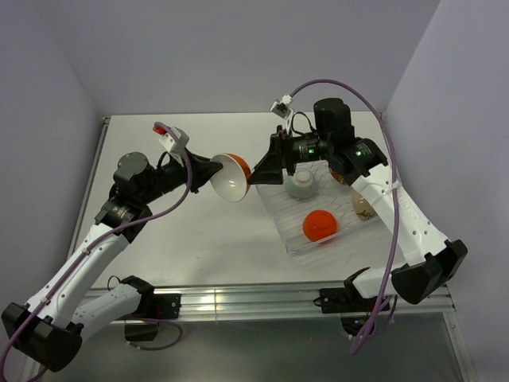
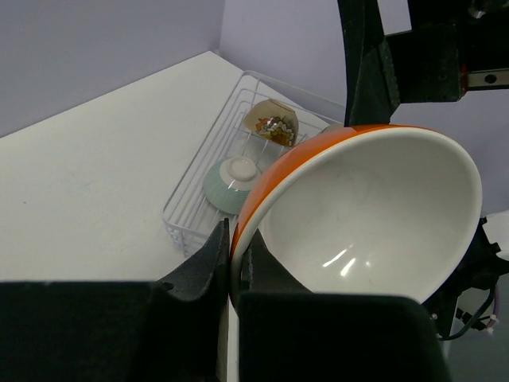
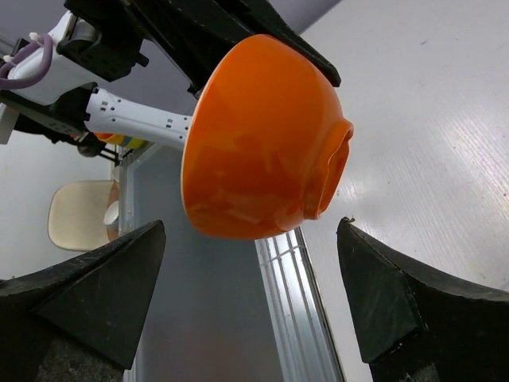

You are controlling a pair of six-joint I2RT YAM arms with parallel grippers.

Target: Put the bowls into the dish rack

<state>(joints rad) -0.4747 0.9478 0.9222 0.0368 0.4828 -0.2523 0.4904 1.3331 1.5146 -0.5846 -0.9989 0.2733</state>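
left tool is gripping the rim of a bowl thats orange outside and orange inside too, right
Not quite. The bowl gripped at its rim by the left tool is orange outside but white inside, as the left wrist view shows.

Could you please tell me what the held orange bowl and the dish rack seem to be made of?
Orange bowl: likely glazed ceramic or glossy melamine, given sharp highlights on its white inside. Dish rack: see-through with thin pale lines, so clear ribbed plastic or perhaps white wire.
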